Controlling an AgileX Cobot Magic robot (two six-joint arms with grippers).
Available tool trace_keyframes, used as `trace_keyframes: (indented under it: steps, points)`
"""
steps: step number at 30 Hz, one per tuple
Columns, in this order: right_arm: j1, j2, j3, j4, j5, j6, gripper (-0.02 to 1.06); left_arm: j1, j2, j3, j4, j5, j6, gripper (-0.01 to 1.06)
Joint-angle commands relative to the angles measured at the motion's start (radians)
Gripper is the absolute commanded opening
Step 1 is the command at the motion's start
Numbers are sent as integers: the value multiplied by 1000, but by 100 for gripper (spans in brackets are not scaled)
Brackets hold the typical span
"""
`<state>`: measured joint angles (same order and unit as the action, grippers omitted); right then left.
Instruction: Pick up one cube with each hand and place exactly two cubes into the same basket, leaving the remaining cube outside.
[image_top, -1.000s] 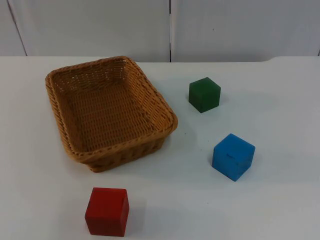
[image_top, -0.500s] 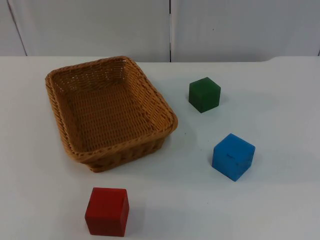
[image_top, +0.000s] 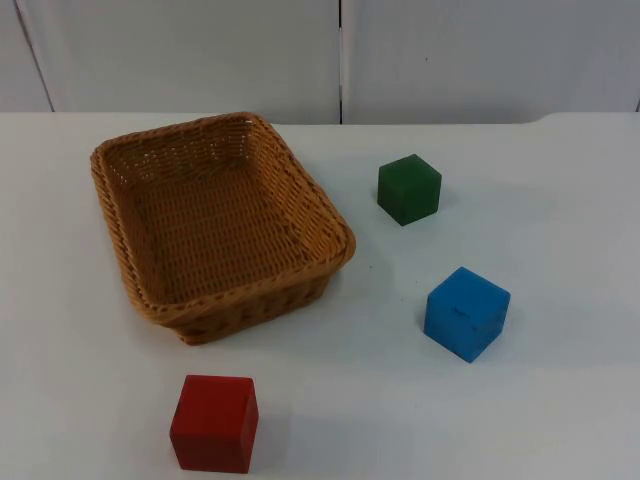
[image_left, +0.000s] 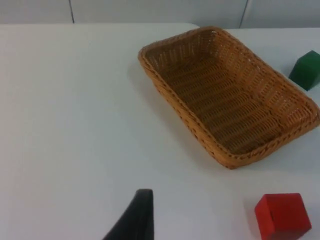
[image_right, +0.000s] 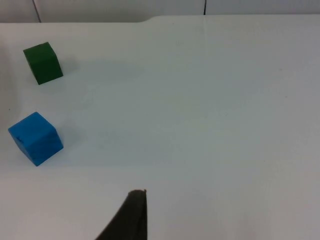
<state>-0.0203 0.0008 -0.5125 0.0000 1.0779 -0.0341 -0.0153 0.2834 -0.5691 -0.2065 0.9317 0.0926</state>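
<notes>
Table: the white table top ends at the grey partition wall and carries the basket and three cubes.
Basket: the rectangular brown woven wicker basket stands on the left half of the table in the top view, turned at an angle to the table edge. Nothing lies inside it. In the left wrist view its rim is well apart from the fingertip.
Blue cube: the bright blue cube rests on the table to the right of the basket, nearer the front edge than the green one, and touches nothing. It also shows in the right wrist view.
Red cube: the red cube rests on the table in front of the basket, near it but apart. It also shows in the left wrist view.
Green cube: the dark green cube rests to the right of the basket, farther back, apart from the blue one. It shows in both wrist views.
Left gripper: one black fingertip hangs above bare table, well apart from the red cube. I cannot tell if the fingers are open or closed.
Right gripper: one black fingertip hangs above bare table, well apart from the blue cube. I cannot tell its state either.
</notes>
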Motion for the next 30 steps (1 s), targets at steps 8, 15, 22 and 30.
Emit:
trace_keyframes:
  steps: [8,15,22,30]
  points:
    - [-4,-1,-2,0,0,-2,104,-5,151,-6,-197,-26,151,105]
    - [-4,-1,-2,0,0,-2,104,-5,268,-6,-319,-26,277,105]
    - [-4,-1,-2,0,0,-2,104,-5,345,-6,-384,-14,335,105]
    - [-4,-1,-4,28,-2,-59,104,-5,433,-6,-388,-4,348,105]
